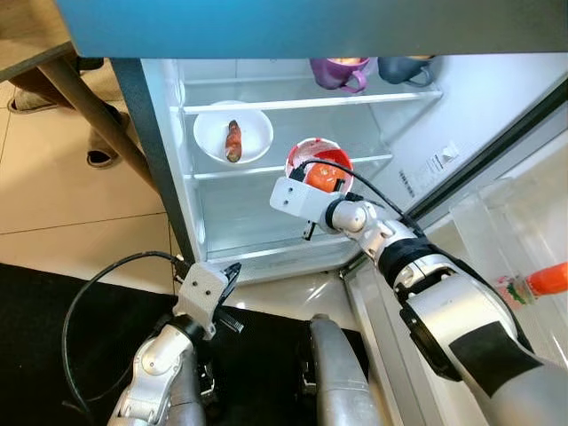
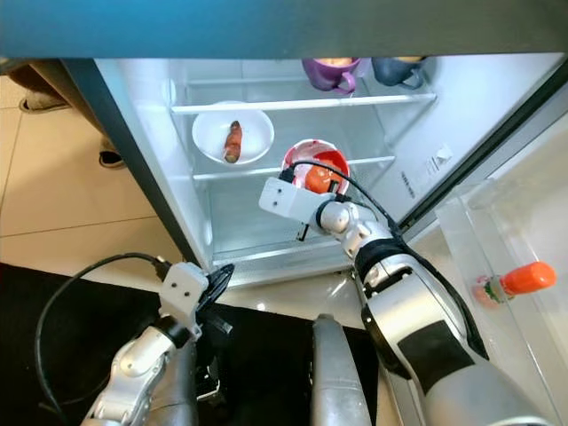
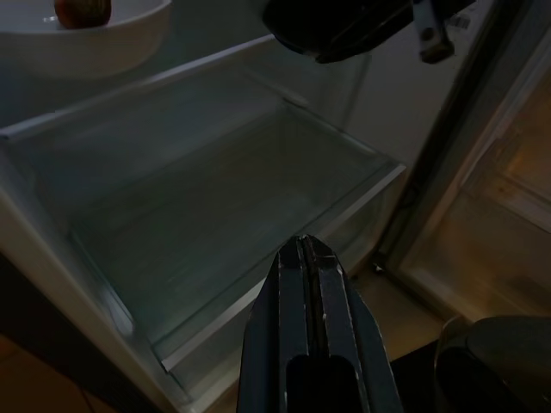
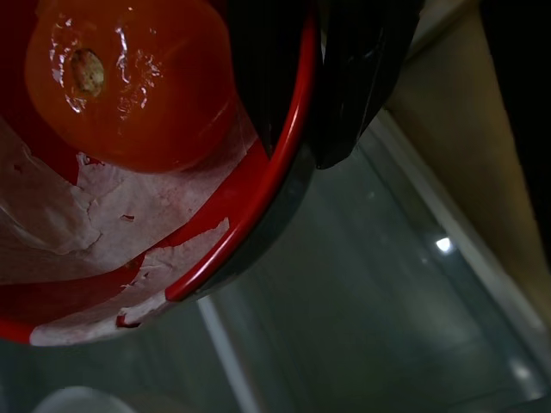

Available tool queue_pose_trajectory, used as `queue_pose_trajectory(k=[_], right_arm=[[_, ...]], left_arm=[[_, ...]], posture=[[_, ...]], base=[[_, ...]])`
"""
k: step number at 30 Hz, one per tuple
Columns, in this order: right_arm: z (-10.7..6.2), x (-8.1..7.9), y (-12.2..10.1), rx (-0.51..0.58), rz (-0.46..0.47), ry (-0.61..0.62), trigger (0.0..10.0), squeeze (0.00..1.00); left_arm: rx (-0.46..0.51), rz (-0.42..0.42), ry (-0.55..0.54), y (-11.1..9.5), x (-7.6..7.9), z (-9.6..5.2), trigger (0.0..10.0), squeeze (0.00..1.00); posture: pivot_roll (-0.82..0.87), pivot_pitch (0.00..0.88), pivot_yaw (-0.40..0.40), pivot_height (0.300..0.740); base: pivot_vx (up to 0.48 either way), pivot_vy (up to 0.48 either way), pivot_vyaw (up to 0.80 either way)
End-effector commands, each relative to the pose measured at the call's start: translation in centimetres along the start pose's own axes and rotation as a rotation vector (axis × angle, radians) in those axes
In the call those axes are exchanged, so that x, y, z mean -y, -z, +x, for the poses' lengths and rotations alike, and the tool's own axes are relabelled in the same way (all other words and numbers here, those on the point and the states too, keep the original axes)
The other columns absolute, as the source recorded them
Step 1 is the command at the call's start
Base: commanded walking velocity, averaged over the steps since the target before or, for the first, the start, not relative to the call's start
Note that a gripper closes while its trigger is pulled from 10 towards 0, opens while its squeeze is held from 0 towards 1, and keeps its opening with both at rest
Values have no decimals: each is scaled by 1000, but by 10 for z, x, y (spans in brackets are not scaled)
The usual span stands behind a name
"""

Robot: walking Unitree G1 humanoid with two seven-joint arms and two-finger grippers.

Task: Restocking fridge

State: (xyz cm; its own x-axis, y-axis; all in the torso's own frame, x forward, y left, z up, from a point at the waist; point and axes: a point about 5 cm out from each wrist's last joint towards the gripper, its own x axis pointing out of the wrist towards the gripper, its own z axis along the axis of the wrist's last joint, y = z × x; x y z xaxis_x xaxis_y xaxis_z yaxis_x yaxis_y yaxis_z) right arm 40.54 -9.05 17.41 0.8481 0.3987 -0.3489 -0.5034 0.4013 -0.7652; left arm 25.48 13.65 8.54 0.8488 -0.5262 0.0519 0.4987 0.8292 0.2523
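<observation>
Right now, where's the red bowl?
The red bowl with a tomato in it is gripped at its rim by the right gripper, over the fridge's middle shelf, right of the white bowl.

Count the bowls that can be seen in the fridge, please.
2. The white bowl sits on the middle shelf, at the left. The red bowl is held by the right gripper to its right. Others may be hidden.

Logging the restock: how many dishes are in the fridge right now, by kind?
Bowls: 2, a white bowl and a red bowl gripped by the right end effector.
Mugs: 2, a purple mug and a dark mug.
Total: 4.
</observation>
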Motion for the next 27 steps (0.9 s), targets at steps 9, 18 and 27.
queue_pose_trajectory(k=[9, 18, 27], right_arm=[[-1, 23, -9, -22, 10, 147, 10000, 0], [-2, 32, -18, 6, 31, 200, 10000, 0], [0, 26, -20, 31, 92, 167, 10000, 0]], left_arm=[[-63, 17, 18, 2, 0, -19, 10000, 0], [-70, 21, 9, 2, -2, -21, 10000, 0], [-86, 13, 21, 5, 0, -19, 10000, 0]], posture=[[53, 416, -141, 631], [53, 404, -143, 631], [34, 393, -143, 631]], base=[[0, 0, 0], [0, 0, 0], [0, 0, 0]])
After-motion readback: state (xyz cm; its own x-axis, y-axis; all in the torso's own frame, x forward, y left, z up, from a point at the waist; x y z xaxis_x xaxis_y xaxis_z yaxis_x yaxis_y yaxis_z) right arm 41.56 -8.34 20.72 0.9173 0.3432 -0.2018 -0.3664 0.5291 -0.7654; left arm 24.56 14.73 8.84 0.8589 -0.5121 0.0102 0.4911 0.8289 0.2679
